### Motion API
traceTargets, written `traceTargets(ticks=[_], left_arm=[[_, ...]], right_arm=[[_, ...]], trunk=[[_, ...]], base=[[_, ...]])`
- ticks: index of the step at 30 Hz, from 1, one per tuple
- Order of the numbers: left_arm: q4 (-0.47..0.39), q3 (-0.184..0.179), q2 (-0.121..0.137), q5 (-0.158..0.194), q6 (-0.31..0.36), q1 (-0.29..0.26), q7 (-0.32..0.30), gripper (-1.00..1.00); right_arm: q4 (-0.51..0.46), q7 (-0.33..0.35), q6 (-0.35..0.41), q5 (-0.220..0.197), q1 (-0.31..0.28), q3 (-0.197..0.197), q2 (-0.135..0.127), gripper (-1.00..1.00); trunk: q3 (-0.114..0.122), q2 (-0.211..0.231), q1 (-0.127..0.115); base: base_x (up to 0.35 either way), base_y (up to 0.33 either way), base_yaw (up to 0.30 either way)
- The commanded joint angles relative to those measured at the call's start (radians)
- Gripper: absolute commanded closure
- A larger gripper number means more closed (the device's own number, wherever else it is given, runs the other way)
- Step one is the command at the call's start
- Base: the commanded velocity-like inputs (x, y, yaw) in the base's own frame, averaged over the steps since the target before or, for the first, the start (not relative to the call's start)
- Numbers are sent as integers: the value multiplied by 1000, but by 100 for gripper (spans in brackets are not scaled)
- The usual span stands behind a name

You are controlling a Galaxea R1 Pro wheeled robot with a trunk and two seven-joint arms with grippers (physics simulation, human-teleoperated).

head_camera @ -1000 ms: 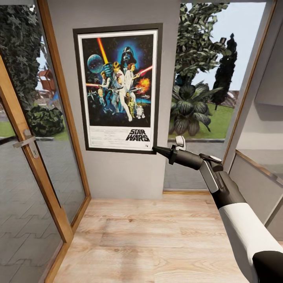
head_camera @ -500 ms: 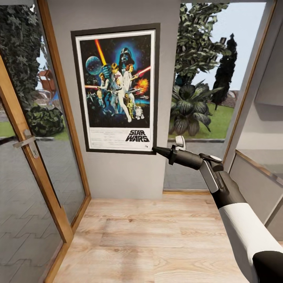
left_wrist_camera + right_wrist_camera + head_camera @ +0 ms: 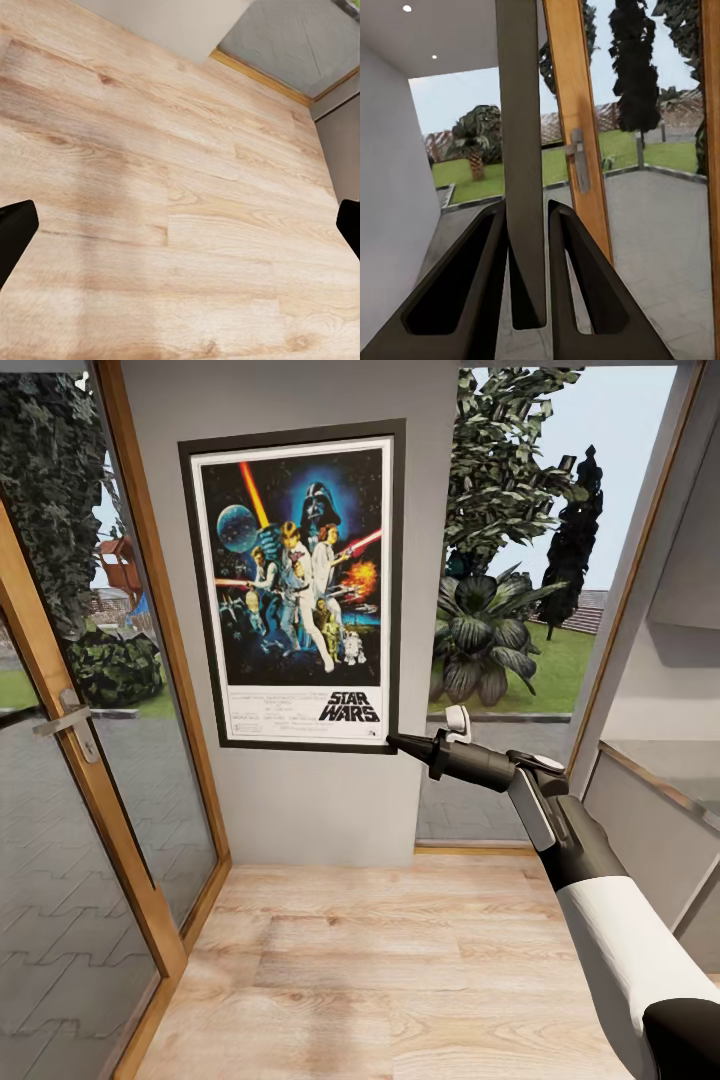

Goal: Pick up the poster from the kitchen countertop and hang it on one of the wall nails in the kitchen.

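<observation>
We see the poster (image 3: 297, 585) held in front of the grey wall (image 3: 330, 800), upright in portrait, at about 11 o'clock from the middle of the head view. It has a thin black frame and a white inner border. Inside, colourful figures stand on a dark blue ground: a dark helmeted head at the top, a pale planet at 10 o'clock of the artwork, bright sabre beams, and an orange burst at 3 o'clock. The "STAR WARS" logo sits in the white strip at the bottom, toward the poster's 5 o'clock corner.

Our right tool (image 3: 393, 739) reaches in from 4 o'clock and meets the poster at its lower right corner. In the right wrist view the two dark fingers (image 3: 472, 277) stand narrow, closed onto the thin grey edge of the poster (image 3: 521, 150), which rises straight up between them.

Our left tool (image 3: 180, 225) hangs over the pale wood floor (image 3: 150, 187); its dark fingertips (image 3: 15, 229) sit far apart, holding nothing.

A wood-framed glass door (image 3: 70, 760) with a metal handle (image 3: 62, 718) stands at 9 o'clock of the poster, and a window (image 3: 530, 560) onto trees and lawn at 3 o'clock.
</observation>
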Motion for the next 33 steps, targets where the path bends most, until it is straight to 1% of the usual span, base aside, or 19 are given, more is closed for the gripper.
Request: traceTargets(ticks=[1, 33], left_arm=[[0, -8, 0, 7, -4, 0, -1, -100], [0, -8, 0, 7, -5, 0, -1, -100]], right_arm=[[0, 0, 11, -10, -1, 2, -1, 100], [-62, -9, 15, -10, -2, 0, 0, 100]], trunk=[[-1, -1, 0], [-1, -1, 0]], base=[[0, 0, 0], [0, 0, 0]])
